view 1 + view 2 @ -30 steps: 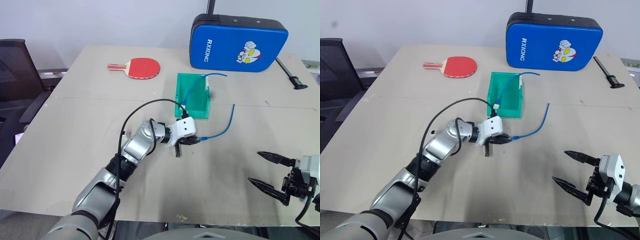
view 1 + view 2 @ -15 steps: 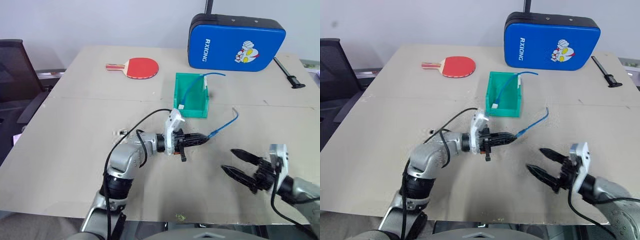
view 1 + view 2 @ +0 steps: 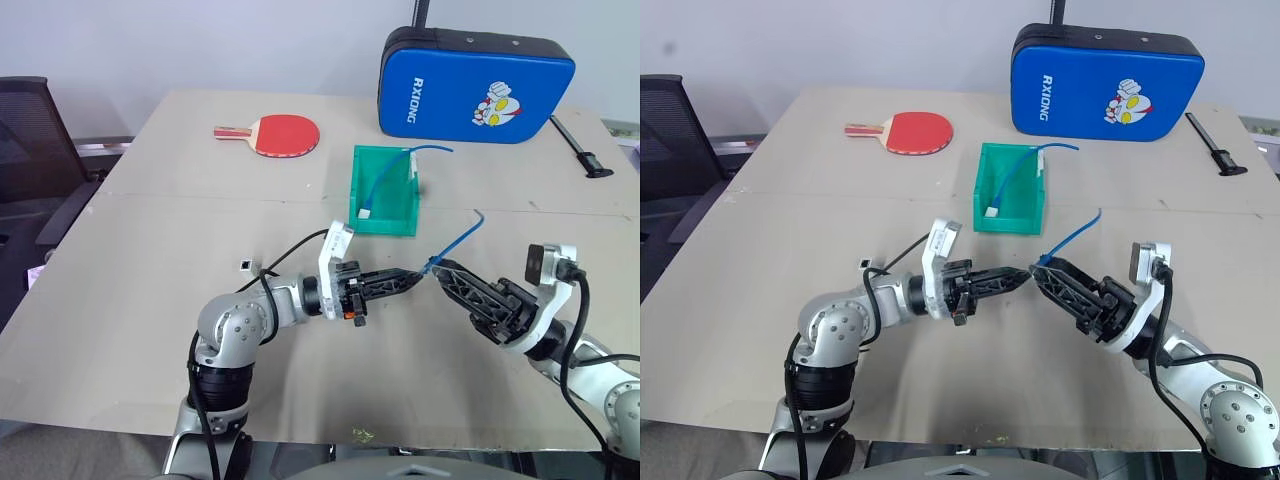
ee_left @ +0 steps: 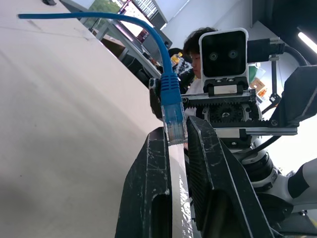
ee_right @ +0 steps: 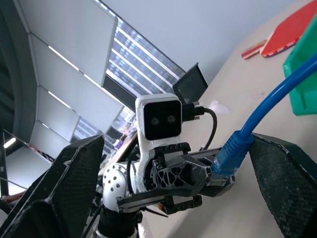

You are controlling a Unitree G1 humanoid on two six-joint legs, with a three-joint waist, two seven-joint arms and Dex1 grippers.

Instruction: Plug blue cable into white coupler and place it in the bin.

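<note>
cable (image 3: pixel 455 243): light blue | bin (image 3: pixel 384 222): teal-green | paddle (image 3: pixel 285 135): red | case (image 3: pixel 476 87): blue, cartoon print

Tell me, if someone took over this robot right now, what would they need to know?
Left gripper: shut on the blue cable at its plug, held above the table.
Right gripper: open, fingers either side of the plug, not gripping.
White coupler: lies on the table, untouched.
Bin: holds another blue cable.
Done: cable picked up.
Left: plug it into the coupler, then place it in the bin.
</note>
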